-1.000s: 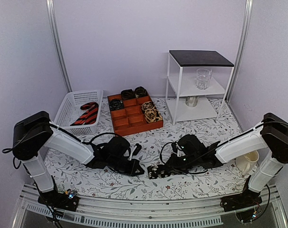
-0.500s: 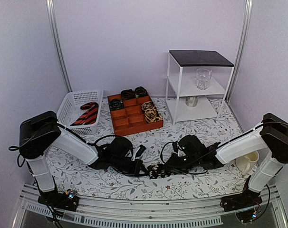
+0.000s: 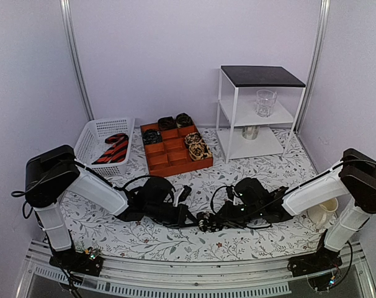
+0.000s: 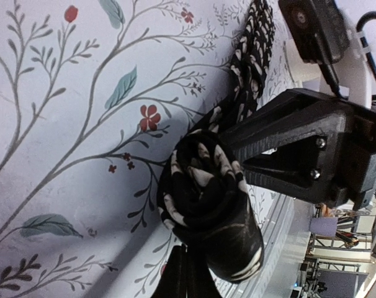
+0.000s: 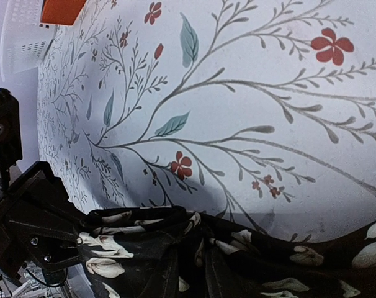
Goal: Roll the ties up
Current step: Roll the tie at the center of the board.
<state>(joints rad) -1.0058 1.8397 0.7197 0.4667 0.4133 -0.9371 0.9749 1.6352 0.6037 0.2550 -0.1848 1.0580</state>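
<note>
A black tie with pale flowers is partly rolled into a coil [image 4: 203, 198], and its loose strip [image 4: 251, 49] trails away over the flowered tablecloth. My left gripper [image 4: 185, 274] is shut, its tips reaching into the coil from below. My right gripper [image 5: 197, 273] is part open on the tie's bunched fabric [image 5: 281, 254] right beside the coil. In the top view both grippers, left [image 3: 191, 218] and right [image 3: 209, 221], meet low over the table's near middle, with the tie [image 3: 202, 221] between them.
An orange compartment tray [image 3: 169, 162] with rolled ties stands behind. A white basket [image 3: 89, 138] at the back left holds a red-and-black striped tie [image 3: 112, 149]. A white shelf [image 3: 237, 146] with a glass [image 3: 265, 102] stands back right, and a cream jug [image 3: 324, 212] sits near the right arm.
My left gripper has moved right until it meets the right gripper at the tie. The right arm has hardly shifted.
</note>
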